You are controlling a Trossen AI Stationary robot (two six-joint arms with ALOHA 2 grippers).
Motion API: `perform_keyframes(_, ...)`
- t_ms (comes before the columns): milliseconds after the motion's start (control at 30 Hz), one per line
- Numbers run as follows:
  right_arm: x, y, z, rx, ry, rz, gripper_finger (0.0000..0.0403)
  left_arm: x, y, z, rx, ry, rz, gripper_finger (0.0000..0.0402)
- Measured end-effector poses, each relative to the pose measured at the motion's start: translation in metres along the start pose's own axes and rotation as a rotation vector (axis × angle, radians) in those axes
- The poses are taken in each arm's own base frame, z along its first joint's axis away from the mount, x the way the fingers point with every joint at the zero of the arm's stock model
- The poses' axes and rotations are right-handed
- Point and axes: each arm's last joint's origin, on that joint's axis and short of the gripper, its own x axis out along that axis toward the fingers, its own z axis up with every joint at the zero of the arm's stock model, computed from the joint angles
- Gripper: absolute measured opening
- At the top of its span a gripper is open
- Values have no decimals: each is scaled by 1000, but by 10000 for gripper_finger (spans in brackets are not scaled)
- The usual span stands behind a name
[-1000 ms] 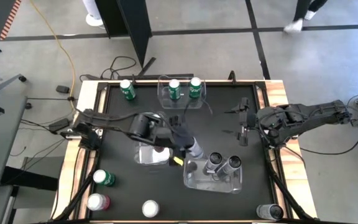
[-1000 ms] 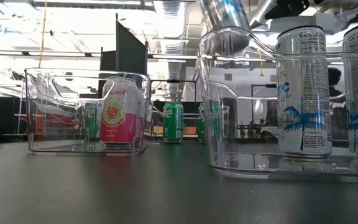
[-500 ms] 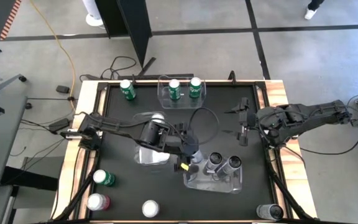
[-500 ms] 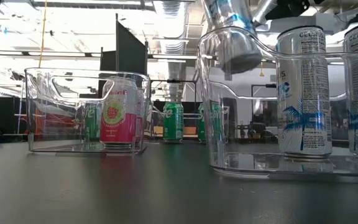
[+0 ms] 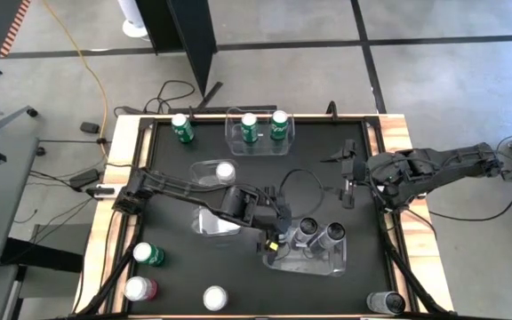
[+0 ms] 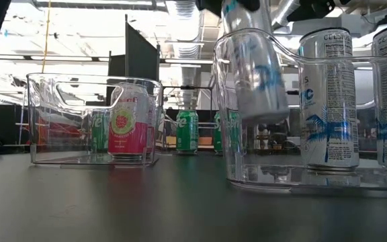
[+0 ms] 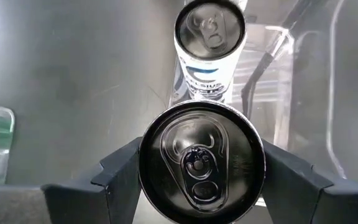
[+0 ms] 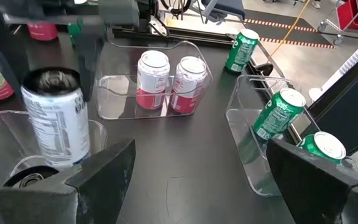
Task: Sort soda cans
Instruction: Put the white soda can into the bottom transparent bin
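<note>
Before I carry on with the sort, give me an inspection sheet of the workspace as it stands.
Surface: black table with three clear bins.
Cans: two green cans in far bin; two red cans in middle bin; two dark cans standing in near bin.
Loose cans: two green, one red, one dark, one of unclear colour.
Clutter: nothing seen.
Claws: left claw shut on a dark can, hanging inside near bin, off its floor; right claw open, at the table's right side.
Cables: yellow cable and black cables on the floor.
Surroundings: grey floor, black panel.
</note>
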Motion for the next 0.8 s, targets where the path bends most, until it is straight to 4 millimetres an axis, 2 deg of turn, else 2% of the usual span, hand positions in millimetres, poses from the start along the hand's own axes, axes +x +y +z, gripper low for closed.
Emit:
perform_keyframes(367, 0, 0, 0, 5, 1, 0, 379, 44, -10, -8, 34, 77, 40, 259)
perform_keyframes(800, 0, 0, 0, 5, 0, 0, 379, 50, -7, -9, 31, 94, 46, 259)
